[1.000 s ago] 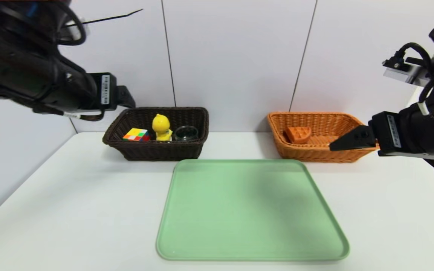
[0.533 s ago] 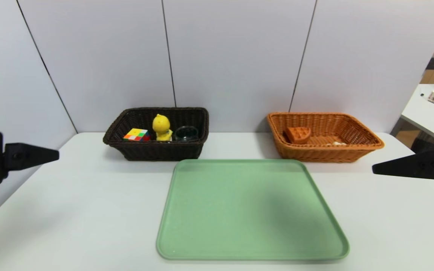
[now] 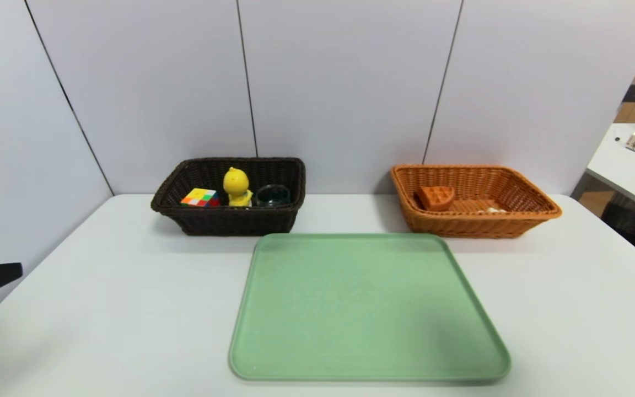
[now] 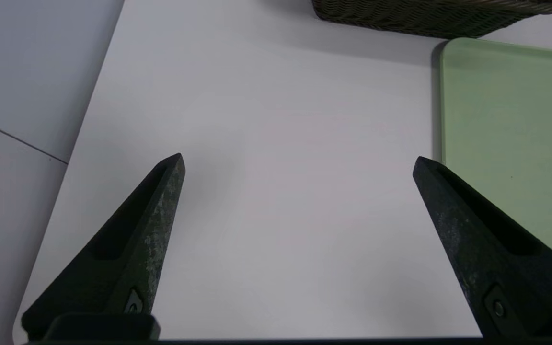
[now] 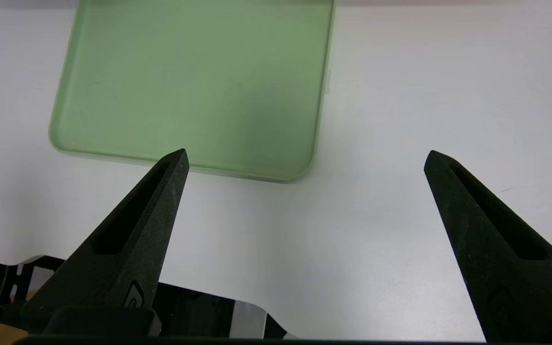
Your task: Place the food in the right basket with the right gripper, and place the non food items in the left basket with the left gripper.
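Both jaws stand wide apart with nothing between them; since a second ago both arms have drawn back from the baskets, so that only a fingertip of the left gripper point(image 4: 297, 160) and of the right gripper point(image 5: 304, 155) shows at the tabletop's point(image 3: 130, 309) side edges; the left basket point(image 3: 229, 220) near the far-left corner holds the puzzle cube point(image 3: 200, 197), duck toy point(image 3: 236, 186) and glass bowl point(image 3: 272, 195); the right basket point(image 3: 472, 223) holds the food point(image 3: 436, 197); all lie well apart from either gripper; a green tray point(image 3: 367, 309) sits at the near edge.

left end effector point(image 4: 297, 160): withdrawn from left basket point(image 3: 229, 219) | right end effector point(image 5: 304, 158): likewise, apparently
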You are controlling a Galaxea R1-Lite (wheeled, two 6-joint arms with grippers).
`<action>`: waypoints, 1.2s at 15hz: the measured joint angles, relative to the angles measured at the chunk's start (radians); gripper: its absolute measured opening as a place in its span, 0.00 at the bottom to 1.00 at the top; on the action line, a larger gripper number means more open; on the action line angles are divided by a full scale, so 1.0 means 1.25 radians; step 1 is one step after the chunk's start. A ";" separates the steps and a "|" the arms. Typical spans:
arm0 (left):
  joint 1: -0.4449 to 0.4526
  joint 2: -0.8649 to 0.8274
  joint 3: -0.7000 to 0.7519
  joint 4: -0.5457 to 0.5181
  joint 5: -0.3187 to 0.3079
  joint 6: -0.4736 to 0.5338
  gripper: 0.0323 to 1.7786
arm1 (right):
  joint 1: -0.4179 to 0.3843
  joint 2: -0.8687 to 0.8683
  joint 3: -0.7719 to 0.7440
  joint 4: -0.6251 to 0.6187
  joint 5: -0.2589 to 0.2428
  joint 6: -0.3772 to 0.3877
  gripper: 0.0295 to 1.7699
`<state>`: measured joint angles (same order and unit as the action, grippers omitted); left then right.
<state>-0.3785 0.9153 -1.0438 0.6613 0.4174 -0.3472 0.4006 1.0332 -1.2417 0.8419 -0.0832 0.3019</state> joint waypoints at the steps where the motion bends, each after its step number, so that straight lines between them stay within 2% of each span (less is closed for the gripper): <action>1: 0.023 -0.017 0.014 -0.003 0.001 0.002 0.95 | -0.015 -0.020 0.014 0.000 0.001 -0.002 0.96; 7: 0.135 -0.165 0.172 -0.028 0.001 0.046 0.95 | -0.125 -0.160 0.100 0.002 0.011 -0.015 0.96; 13: 0.173 -0.299 0.298 -0.053 -0.013 0.064 0.95 | -0.193 -0.270 0.167 0.004 0.054 -0.018 0.96; 15: 0.174 -0.328 0.318 -0.114 -0.097 0.089 0.95 | -0.201 -0.287 0.171 -0.002 0.055 -0.030 0.96; 18: 0.179 -0.349 0.316 -0.175 -0.295 0.119 0.95 | -0.207 -0.301 0.169 -0.006 0.082 -0.054 0.96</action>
<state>-0.1543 0.4796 -0.6485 0.4421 0.0485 -0.1985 0.1423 0.6574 -1.0304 0.8347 0.0191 0.2343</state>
